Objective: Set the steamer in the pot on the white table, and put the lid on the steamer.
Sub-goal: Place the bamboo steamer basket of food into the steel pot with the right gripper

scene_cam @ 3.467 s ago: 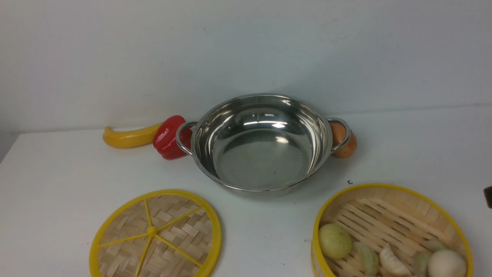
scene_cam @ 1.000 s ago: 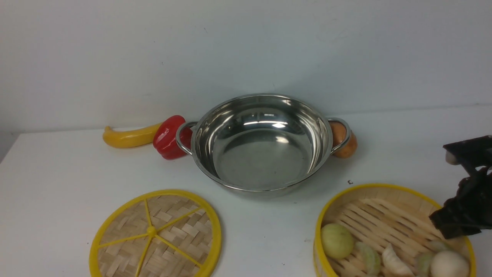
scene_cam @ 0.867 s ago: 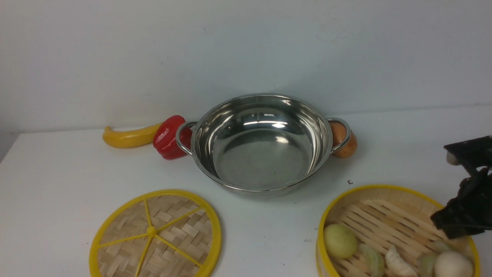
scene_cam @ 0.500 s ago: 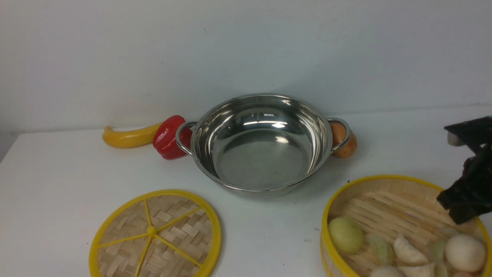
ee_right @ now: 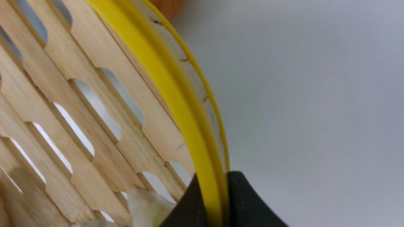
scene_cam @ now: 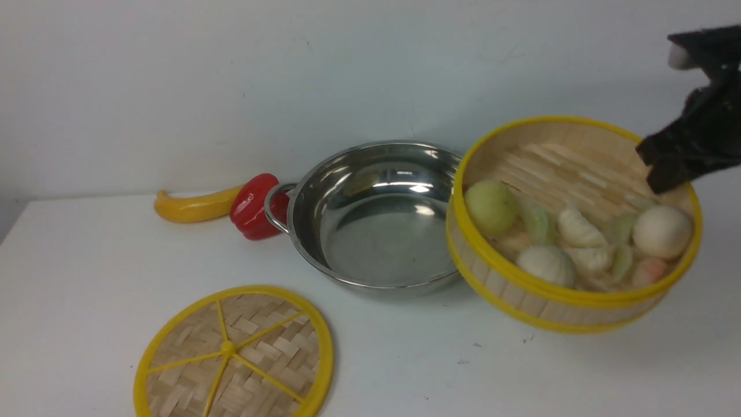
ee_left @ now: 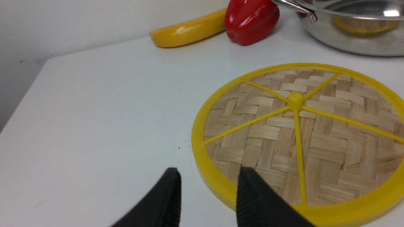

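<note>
I've lifted the steamer [scene_cam: 509, 289] off the worktop [scene_cam: 87, 260], right claw [scene_cam: 666, 179] pinched on its rim; it hangs beside the pot [scene_cam: 376, 231], lowering next.

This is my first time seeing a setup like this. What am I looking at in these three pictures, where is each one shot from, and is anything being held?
This is a robot with two arms, each ending in a two-finger gripper. The wide picture looks forward from between the arms. The other two come from cameras on the left and right wrists.

On the white table lie an empty steel pot, a flat woven lid, a yellow banana and a red pepper.

The right gripper pinches the yellow rim of the bamboo steamer, which has dumplings inside, and holds it tilted in the air beside the pot.

The left gripper is open and empty, hovering at the lid's edge.
</note>
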